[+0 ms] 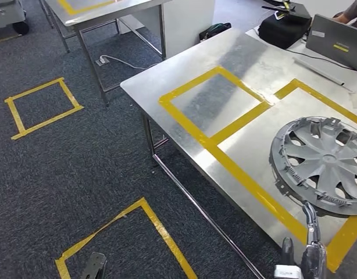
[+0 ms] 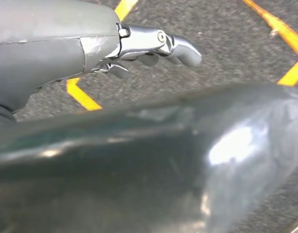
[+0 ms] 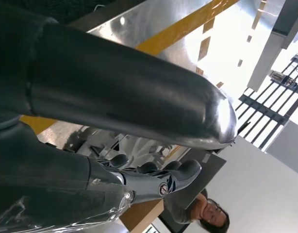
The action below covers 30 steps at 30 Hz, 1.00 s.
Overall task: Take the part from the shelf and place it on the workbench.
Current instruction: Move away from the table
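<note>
Hubcap (image 1: 322, 164) lies flat on my workbench (image 1: 238, 75) inside the yellow tape, just ahead of my right hand (image 1: 311, 241), whose fingers look extended, holding nothing; left hand (image 2: 155, 46) hangs loose over carpet.

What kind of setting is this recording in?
Probably a workshop or robot test lab: a steel workbench marked with yellow tape holds a grey wheel cover, and taped squares mark the carpet.
</note>
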Each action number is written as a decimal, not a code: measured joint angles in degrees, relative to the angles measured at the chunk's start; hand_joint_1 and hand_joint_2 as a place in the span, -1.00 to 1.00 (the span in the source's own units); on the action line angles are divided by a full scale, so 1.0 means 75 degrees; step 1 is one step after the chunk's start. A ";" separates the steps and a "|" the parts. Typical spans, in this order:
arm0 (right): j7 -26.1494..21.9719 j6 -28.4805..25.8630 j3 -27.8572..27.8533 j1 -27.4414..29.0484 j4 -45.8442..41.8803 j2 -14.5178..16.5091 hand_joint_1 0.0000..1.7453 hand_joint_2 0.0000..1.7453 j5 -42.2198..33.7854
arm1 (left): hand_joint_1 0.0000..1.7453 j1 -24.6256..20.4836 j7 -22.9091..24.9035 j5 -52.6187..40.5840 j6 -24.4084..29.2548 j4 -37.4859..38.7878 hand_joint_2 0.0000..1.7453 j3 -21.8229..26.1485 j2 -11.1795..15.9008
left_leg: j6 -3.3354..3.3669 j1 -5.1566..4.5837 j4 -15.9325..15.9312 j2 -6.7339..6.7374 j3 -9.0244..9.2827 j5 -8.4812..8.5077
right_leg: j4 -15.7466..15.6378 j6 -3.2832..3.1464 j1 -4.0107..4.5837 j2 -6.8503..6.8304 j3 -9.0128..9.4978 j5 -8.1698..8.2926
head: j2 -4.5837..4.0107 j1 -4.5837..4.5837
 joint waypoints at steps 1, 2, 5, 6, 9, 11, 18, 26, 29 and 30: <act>-0.0042 0.0111 -0.0072 0.0005 0.0006 0.0019 -1.00 -1.00 -0.0017 | -1.00 0.0041 -0.0001 -0.0002 0.0028 0.0000 -1.00 0.0007 -0.0004 | 0.0077 -0.0014 -0.0004 -0.0075 -0.0034 0.0014 | 0.0061 0.0044 -0.0035 0.0064 -0.0041 -0.0054 | 0.0001 0.0010; -0.0096 0.0256 -0.0159 0.0016 0.0010 0.0044 -1.00 -1.00 -0.0034 | -1.00 0.0080 -0.0004 -0.0004 0.0063 0.0000 -1.00 0.0015 -0.0011 | 0.0144 -0.0022 -0.0008 -0.0134 -0.0053 0.0041 | 0.0192 0.0077 -0.0064 0.0208 -0.0100 -0.0168 | 0.0001 0.0026; -0.0413 0.1002 -0.0660 0.0071 0.0058 0.0250 -1.00 -1.00 0.0037 | -1.00 0.0124 -0.0055 0.0004 0.0187 0.0001 -1.00 0.0058 -0.0078 | 0.0302 -0.0069 -0.0010 -0.0381 -0.0143 0.0139 | 0.1658 0.0079 -0.0058 0.0861 -0.0716 -0.0967 | 0.0001 0.0065; -0.0534 0.1274 -0.0883 0.0068 0.0107 0.0351 -1.00 -1.00 0.0120 | -1.00 0.0142 -0.0080 0.0014 0.0228 0.0004 -1.00 0.0086 -0.0106 | 0.0335 -0.0096 -0.0009 -0.0486 -0.0176 0.0168 | 0.2161 0.0056 -0.0032 0.0960 -0.0925 -0.1159 | 0.0001 0.0075; -0.0761 0.1806 -0.1495 -0.0058 0.0351 0.0625 -1.00 -1.00 0.0377 | -1.00 0.0261 -0.0128 0.0059 0.0306 0.0019 -1.00 0.0181 -0.0149 | 0.0352 -0.0152 -0.0002 -0.0786 -0.0198 0.0213 | 0.1745 -0.0057 0.0030 0.1085 -0.0634 -0.0781 | 0.0001 0.0076; -0.0835 0.2043 -0.1847 -0.0214 0.0601 0.0762 -1.00 -1.00 0.0436 | -1.00 0.0316 -0.0137 0.0103 0.0321 0.0026 -1.00 0.0239 -0.0152 | 0.0331 -0.0168 0.0020 -0.0977 -0.0210 0.0227 | 0.0617 -0.0125 0.0021 0.1424 -0.0030 -0.0363 | 0.0001 0.0073; -0.0941 0.2424 -0.2781 -0.0776 0.1631 0.1065 -1.00 -1.00 0.0594 | -1.00 0.0439 -0.0113 0.0219 0.0369 0.0059 -1.00 0.0471 -0.0151 | 0.0084 -0.0139 0.0568 -0.0976 -0.0684 -0.0021 | -0.0063 -0.0284 0.0001 0.1236 0.0294 -0.0234 | 0.0001 0.0018; -0.1339 0.2369 -0.3835 -0.1635 0.3593 0.1173 -1.00 -1.00 0.0941 | -1.00 0.0579 -0.0087 0.0345 0.0347 0.0064 -1.00 0.0739 -0.0098 | -0.0096 -0.0052 0.0867 -0.0095 -0.0781 0.0104 | -0.0050 -0.0265 0.0047 0.0547 0.0286 -0.0246 | 0.0001 -0.0043; -0.1336 0.2356 -0.4092 -0.1802 0.3915 0.1174 -1.00 -1.00 0.0958 | -1.00 0.0519 -0.0087 0.0350 0.0344 0.0064 -1.00 0.0759 -0.0099 | -0.0001 -0.0051 0.0134 0.0097 -0.0435 0.0262 | -0.0033 -0.0178 0.0143 0.0439 0.0307 -0.0321 | 0.0001 -0.0022; -0.1333 0.2356 -0.4151 -0.1839 0.3998 0.1174 -1.00 -1.00 0.0964 | -1.00 0.0516 -0.0087 0.0350 0.0344 0.0065 -1.00 0.0768 -0.0095 | 0.0073 -0.0051 0.0145 -0.0001 -0.0451 0.0281 | -0.0057 -0.0156 0.0145 0.0376 0.0335 -0.0338 | 0.0001 -0.0005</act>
